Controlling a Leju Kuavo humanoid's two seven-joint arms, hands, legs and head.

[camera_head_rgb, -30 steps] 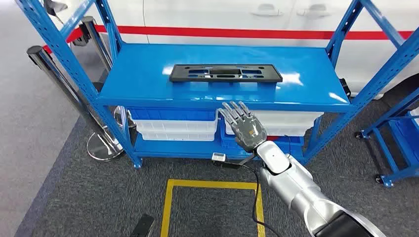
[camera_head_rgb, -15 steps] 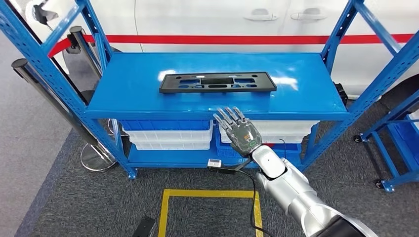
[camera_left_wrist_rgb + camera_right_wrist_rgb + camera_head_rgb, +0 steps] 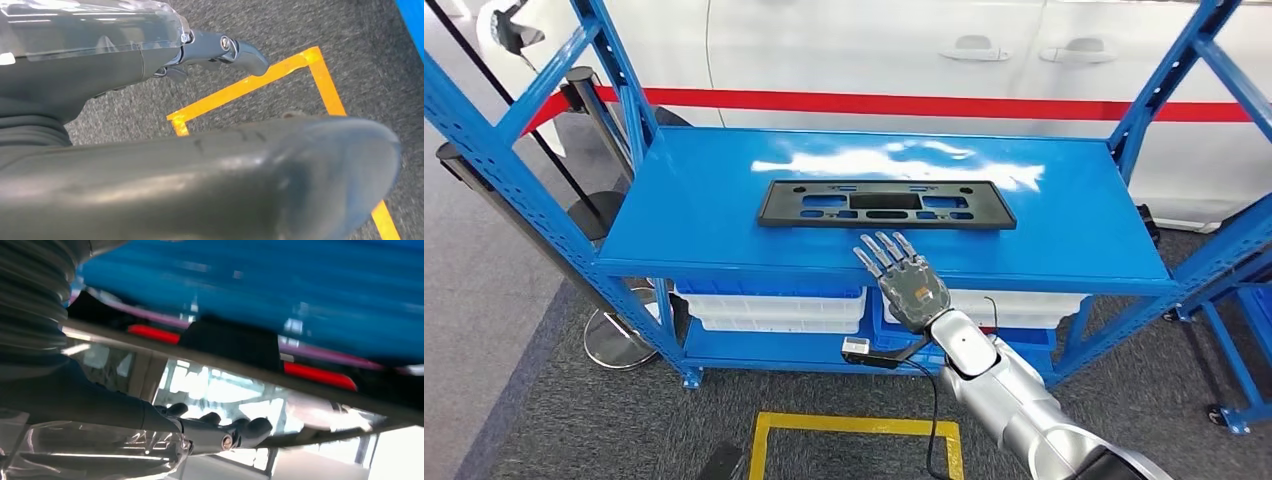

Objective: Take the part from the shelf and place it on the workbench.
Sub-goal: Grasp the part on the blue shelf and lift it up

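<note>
A flat black plastic part point(image 3: 886, 204) with several cut-outs lies lengthwise on the top board of the blue shelf point(image 3: 694, 215). My right hand point(image 3: 902, 277) is raised in front of the shelf's front edge, palm away from me, fingers spread and holding nothing. Its fingertips reach over the front edge, a little short of the part's near side. In the right wrist view the right hand point(image 3: 200, 430) shows extended fingers under the blurred blue board point(image 3: 280, 295). In the left wrist view my left hand point(image 3: 220, 52) hangs over grey carpet, holding nothing.
White and blue bins point(image 3: 774, 308) stand on the lower shelf level. Blue uprights point(image 3: 514, 170) flank the shelf. A white car stands behind it, with a red barrier belt in front of the car. A chrome stanchion base point(image 3: 619, 340) sits at the left. Yellow floor tape point(image 3: 854, 430) frames a square on the carpet.
The whole picture has shifted as the camera moved closer to the shelf. My right hand has risen and advanced, and its fingertips now overlap the shelf's front edge.
</note>
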